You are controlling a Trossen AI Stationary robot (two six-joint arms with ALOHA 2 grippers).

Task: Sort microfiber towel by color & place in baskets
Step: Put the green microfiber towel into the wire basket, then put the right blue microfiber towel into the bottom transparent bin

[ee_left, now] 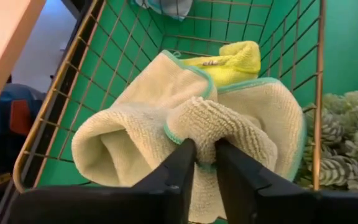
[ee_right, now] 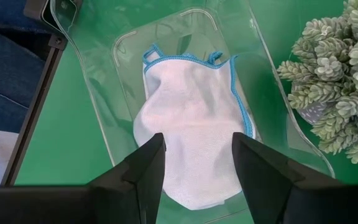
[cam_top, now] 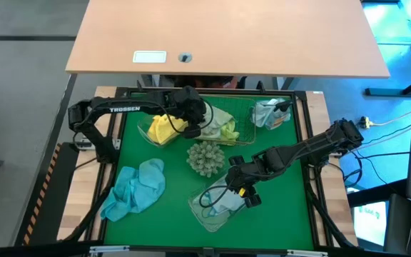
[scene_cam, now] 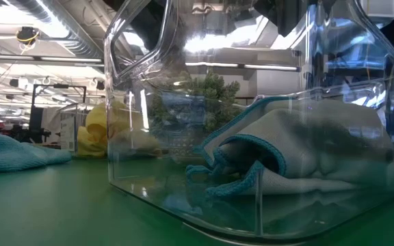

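Left gripper (ee_left: 205,163) pinches a fold of the pale sage towel (ee_left: 166,130), plush with mint edging, inside the far wire-mesh basket (ee_left: 319,93). Right gripper (ee_right: 197,163), fingers spread, hovers above the near clear tub (ee_right: 272,106) holding a blue-edged white towel (ee_right: 191,124).

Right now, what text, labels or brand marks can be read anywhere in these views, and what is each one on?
"TROSSEN": white letters on the left arm, high view.
White label on the tan desk: too small to read.
Tag on the yellow towel in the wire basket: blurred, unreadable.
Nothing else legible.
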